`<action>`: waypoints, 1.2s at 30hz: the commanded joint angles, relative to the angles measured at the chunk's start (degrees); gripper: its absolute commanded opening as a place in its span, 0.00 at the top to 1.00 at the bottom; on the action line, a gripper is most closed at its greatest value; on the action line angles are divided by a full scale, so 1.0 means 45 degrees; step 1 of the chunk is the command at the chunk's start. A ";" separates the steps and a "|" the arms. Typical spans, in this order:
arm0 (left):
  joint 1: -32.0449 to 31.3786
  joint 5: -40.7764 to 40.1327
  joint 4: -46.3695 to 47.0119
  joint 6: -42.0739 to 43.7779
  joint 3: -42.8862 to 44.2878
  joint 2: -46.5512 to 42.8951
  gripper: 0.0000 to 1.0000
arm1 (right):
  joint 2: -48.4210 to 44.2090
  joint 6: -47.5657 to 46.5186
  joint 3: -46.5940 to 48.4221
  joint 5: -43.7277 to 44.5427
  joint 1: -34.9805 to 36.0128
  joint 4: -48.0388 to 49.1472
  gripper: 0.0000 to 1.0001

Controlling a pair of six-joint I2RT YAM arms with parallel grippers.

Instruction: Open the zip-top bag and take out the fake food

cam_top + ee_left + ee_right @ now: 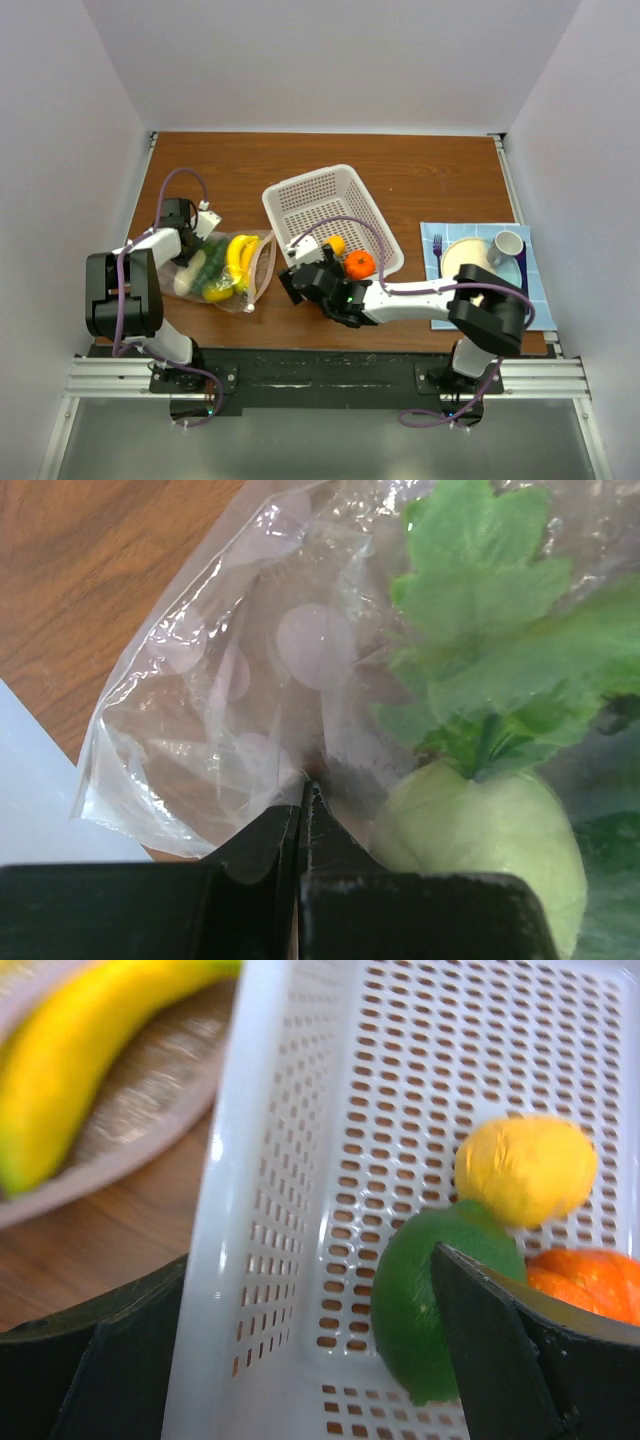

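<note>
The clear zip-top bag [228, 272] lies left of centre and holds a yellow banana [240, 258], green pieces and a whitish piece. My left gripper [192, 243] is shut on the bag's far left edge. In the left wrist view the closed jaws [305, 788] pinch the plastic [230, 680] beside a pale green round vegetable [480, 825] with leaves. My right gripper [303, 272] is open at the white basket's near left corner. Its fingers straddle the basket wall [230, 1210], with a green round piece [410, 1300] by the right finger [490, 1350]. A yellow piece [525, 1168] and an orange piece [590, 1280] lie in the basket.
The white perforated basket [312, 190] stands at the table's centre. A beige plate [465, 260] with a purple fork [438, 252] and a cup [508, 243] sits on a blue cloth at the right. White walls close in the table.
</note>
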 commanded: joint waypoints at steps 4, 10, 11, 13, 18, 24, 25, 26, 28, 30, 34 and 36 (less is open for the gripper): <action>0.0328 0.0765 0.0075 0.0458 0.0066 -0.0119 1.00 | -0.1464 0.1360 -0.1075 0.2650 -0.0176 -0.0969 0.10; 0.0309 0.1019 0.0132 0.0868 -0.0090 -0.0491 1.00 | -0.1976 -0.0766 0.1436 0.3940 0.0446 -0.0911 0.08; 0.0308 0.1020 0.0133 0.1023 -0.0168 -0.0568 1.00 | -0.1859 -0.1485 0.1812 0.3961 0.0603 -0.0775 0.08; 0.0328 0.1136 0.0210 0.1219 -0.0266 -0.0647 1.00 | -0.1373 -0.2133 0.2887 0.3884 0.1131 -0.0444 0.08; 0.0445 0.1409 0.0503 0.1883 -0.0695 -0.0999 1.00 | -0.0005 -0.2469 0.3613 0.2577 0.1367 -0.0013 0.12; 0.0679 0.1469 0.0698 0.2294 -0.0989 -0.0979 1.00 | 0.1909 -0.1825 0.3497 0.1601 0.1114 0.0397 0.29; 0.0718 0.1488 0.0738 0.2333 -0.1047 -0.0960 1.00 | 0.2028 -0.1689 0.3438 0.1502 0.1016 0.0553 0.30; 0.0777 0.1488 0.0777 0.2411 -0.1067 -0.0921 1.00 | 0.2145 -0.1455 0.3398 0.1346 0.0957 0.0632 0.31; 0.0836 0.1469 0.0894 0.2470 -0.1067 -0.0882 1.00 | 0.2419 -0.1375 0.3359 0.0975 0.0723 0.0865 0.31; 0.0875 0.1449 0.0914 0.2509 -0.1067 -0.0823 1.00 | 0.2691 -0.1374 0.3514 0.0662 0.0548 0.0906 0.31; 0.0894 0.1527 0.0914 0.2334 -0.0931 -0.0745 1.00 | 0.3219 -0.1298 0.3847 -0.0080 0.0274 0.1276 0.29; 0.0894 0.1605 0.0855 0.2256 -0.0872 -0.0687 1.00 | 0.3454 -0.1064 0.4177 -0.0431 0.0078 0.1296 0.28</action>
